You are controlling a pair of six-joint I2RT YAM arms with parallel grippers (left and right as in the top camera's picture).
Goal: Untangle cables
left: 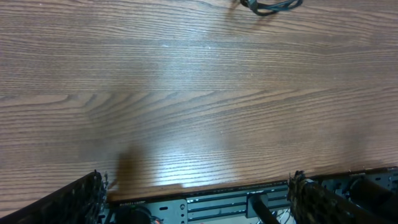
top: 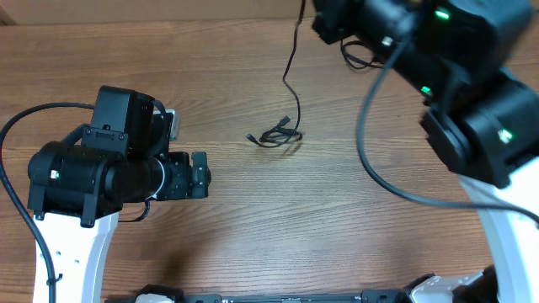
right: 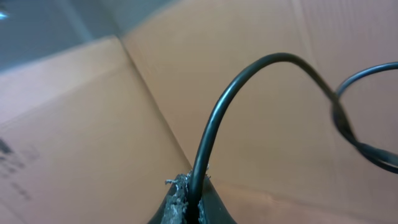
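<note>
Right now my right gripper (right: 189, 202) is clamped shut on one thin black cable (right: 214, 118). It leaves the pads at the bottom middle of the right wrist view and arcs toward the upper right, with cardboard (right: 74, 124) behind it. Overhead, the same cable drops from the top edge, right of centre, to the tangle (top: 278, 135) lying on the table (top: 253, 244) just above the middle of the frame.

My left gripper (top: 200, 172) stands wide and holds nothing. It sits at the left of the overhead frame, well apart from the tangle, which barely shows at the top edge of the left wrist view.

My worry is that nothing pins the tangle down. If I raise the right arm further, I expect the whole bundle to lift as one lump, or the loops to cinch tighter instead of opening. The cord is thin and smooth, so it could also slide out through the pads under a sharp tug. If I bring the left side in, the tangle is almost out of that camera's sight, so I could close on the wrong strand or push the bundle away.
</note>
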